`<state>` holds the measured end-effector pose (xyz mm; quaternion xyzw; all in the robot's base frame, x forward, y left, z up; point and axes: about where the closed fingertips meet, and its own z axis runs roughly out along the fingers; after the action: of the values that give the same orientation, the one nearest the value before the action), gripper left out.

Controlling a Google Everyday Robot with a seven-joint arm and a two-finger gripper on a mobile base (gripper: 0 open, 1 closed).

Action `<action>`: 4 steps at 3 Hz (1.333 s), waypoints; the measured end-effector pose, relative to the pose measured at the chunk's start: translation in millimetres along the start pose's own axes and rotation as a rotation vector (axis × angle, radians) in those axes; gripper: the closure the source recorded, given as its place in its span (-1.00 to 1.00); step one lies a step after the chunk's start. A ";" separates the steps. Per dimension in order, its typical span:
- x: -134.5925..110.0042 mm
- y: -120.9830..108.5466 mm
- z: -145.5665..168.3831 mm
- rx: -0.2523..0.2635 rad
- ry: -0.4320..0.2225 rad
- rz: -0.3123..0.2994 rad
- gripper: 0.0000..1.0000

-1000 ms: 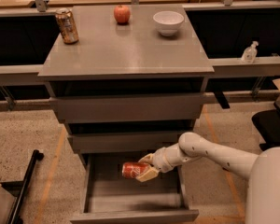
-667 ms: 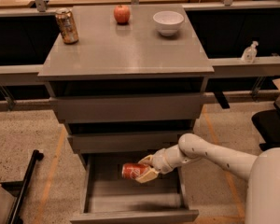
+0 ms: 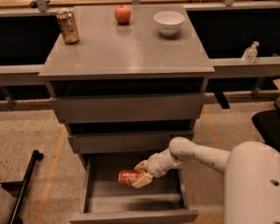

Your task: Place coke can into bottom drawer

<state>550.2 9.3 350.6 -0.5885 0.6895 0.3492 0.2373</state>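
Observation:
The red coke can [image 3: 127, 176] lies on its side in my gripper [image 3: 141, 174], held inside the open bottom drawer [image 3: 130, 204], just above its floor near the middle. The gripper's fingers are shut on the can's right end. My white arm reaches in from the right, under the middle drawer's front. The bottom drawer is pulled out toward the camera; its front edge shows at the bottom of the view.
On the cabinet top [image 3: 130, 50] stand a brownish-gold can [image 3: 67, 25] at the back left, a red apple [image 3: 122, 14] and a white bowl [image 3: 169, 22]. The two upper drawers [image 3: 126, 107] are closed. A black bar [image 3: 25, 185] lies on the floor to the left.

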 end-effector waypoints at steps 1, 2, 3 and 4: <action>26.4 -5.3 35.9 -0.047 0.052 0.014 1.00; 28.4 -5.4 41.0 -0.053 0.056 0.015 1.00; 32.2 -3.2 47.7 -0.068 0.095 0.016 1.00; 42.6 -3.3 63.0 -0.062 0.115 -0.002 1.00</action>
<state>539.8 29.5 277.9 -0.6154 0.6904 0.3356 0.1791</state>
